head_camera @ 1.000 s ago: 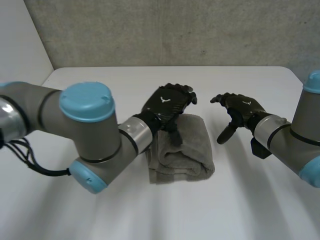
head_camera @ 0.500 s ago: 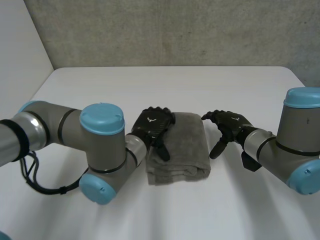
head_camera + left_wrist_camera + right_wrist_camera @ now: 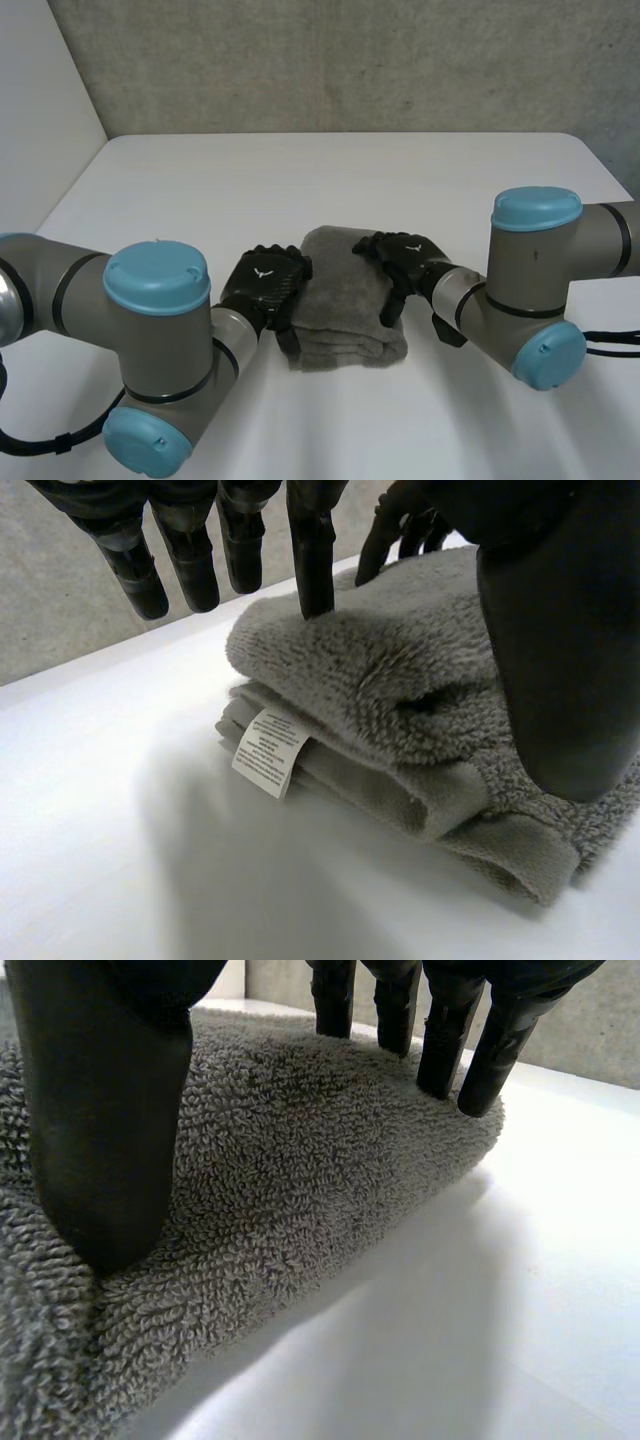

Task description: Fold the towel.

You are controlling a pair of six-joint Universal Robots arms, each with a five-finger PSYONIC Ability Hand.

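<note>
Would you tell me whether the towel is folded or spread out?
Folded: the towel lies as a compact bundle with stacked layers at its edge.

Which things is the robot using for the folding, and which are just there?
For the job: towel, left hand, right hand, both pressing on the towel.
Just there: white table, grey wall.

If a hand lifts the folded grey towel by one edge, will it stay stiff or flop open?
The towel would likely sag and unfold: its stacked layers lie loose at the edge with the label. Pushed, it probably bunches rather than slides, since its looped pile looks soft and grippy. Rolling or breaking seems unlikely.
</note>
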